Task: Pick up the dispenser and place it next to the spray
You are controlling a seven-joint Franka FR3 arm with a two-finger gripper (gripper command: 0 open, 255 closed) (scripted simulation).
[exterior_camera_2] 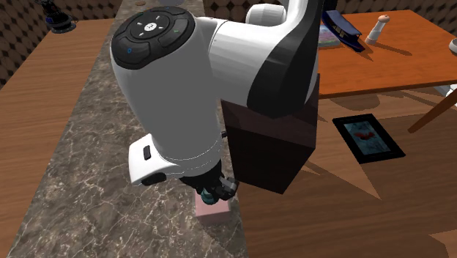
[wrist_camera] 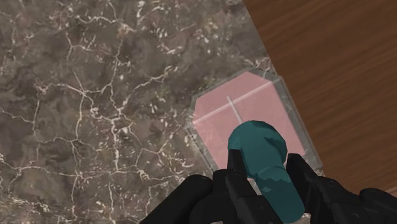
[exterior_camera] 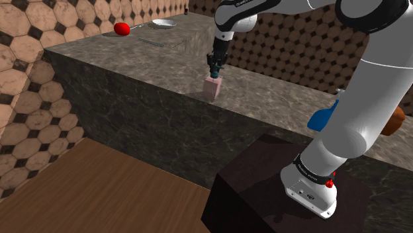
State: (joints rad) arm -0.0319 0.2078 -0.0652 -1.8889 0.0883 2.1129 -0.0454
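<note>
The dispenser (exterior_camera: 212,88) is a pink, clear-walled block with a teal pump head (wrist_camera: 261,153). It stands upright on the dark marble counter (exterior_camera: 132,63), close to the counter's front edge. My gripper (exterior_camera: 215,66) comes down on it from above, and its black fingers (wrist_camera: 236,173) clasp the teal pump head from both sides. In the second exterior view the gripper (exterior_camera_2: 217,189) sits right over the pink body (exterior_camera_2: 214,212). The blue spray (exterior_camera: 322,119) stands on the counter toward the shoulder view's right, partly hidden behind my arm.
A red round object (exterior_camera: 121,28), a white plate (exterior_camera: 164,23) and a thin utensil (exterior_camera: 151,42) lie at the counter's far end. The dark stand (exterior_camera_2: 271,146) is beside the counter. A wooden table (exterior_camera_2: 395,59) and a flat tablet (exterior_camera_2: 368,138) are beyond it.
</note>
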